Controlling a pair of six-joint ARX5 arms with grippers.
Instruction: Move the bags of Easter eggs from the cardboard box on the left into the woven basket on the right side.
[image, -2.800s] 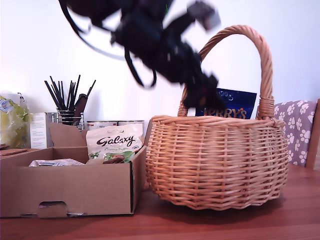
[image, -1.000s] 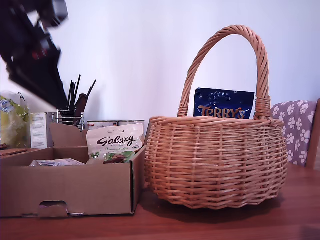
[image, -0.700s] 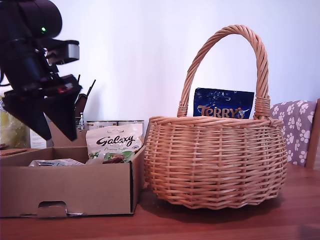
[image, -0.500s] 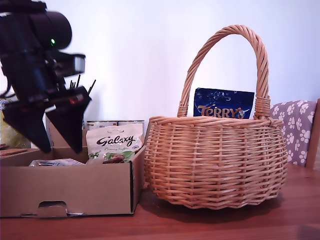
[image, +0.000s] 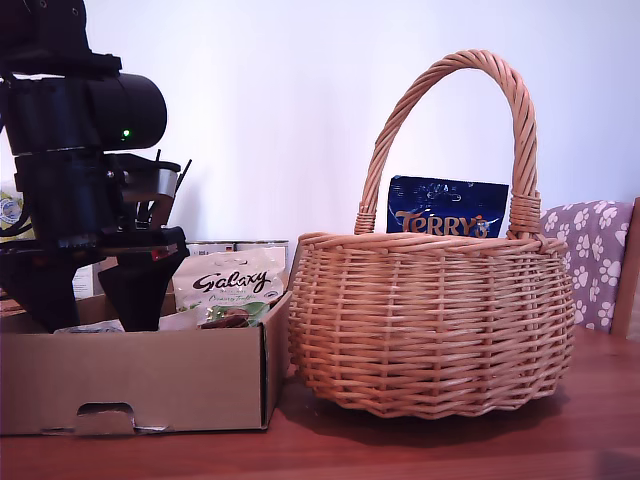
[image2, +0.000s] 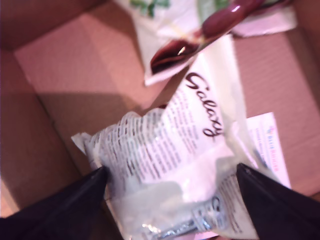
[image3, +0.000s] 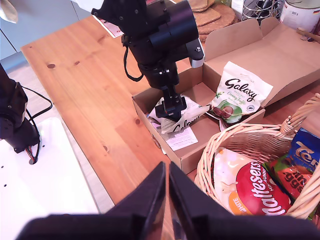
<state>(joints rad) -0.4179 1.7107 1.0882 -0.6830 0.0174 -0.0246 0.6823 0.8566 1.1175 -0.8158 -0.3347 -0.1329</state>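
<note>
The second wrist view takes in five pouches: two white ones in the cardboard box (image3: 186, 159) and three in the woven basket (image3: 216, 145). In the box, an upright Galaxy bag (image3: 238, 95) leans toward the basket side, and a second flat Galaxy bag (image3: 182, 117) lies on the floor beneath my first gripper (image3: 172, 111). "Galaxy" can be read in dark script on both. In the basket, a white pouch with a red "Maltesers" (image3: 256, 190) logo lies beside a green-and-orange one, and past that is a dark blue pouch (image3: 306, 156) whose lettering is cut off there; in the exterior view "TERRY'S" is read on that blue pouch (image: 447, 208), which stands above the basket rim (image: 430, 245).

In the first wrist view the dark fingers (image2: 65, 205) are spread, one at each side of the flat Galaxy bag (image2: 180, 165), not pressed on it. My second gripper (image3: 167, 200) is seen with its fingers drawn together, nothing between them, above the wooden table (image3: 80, 80).

Behind the box in the exterior view, a yellow-green bag (image: 12, 215), a holder of dark sticks (image: 165, 185) and tins (image: 235, 247) are partly hidden by the first arm. A paw-print cushion (image: 595, 255) is seen at that view's right.
</note>
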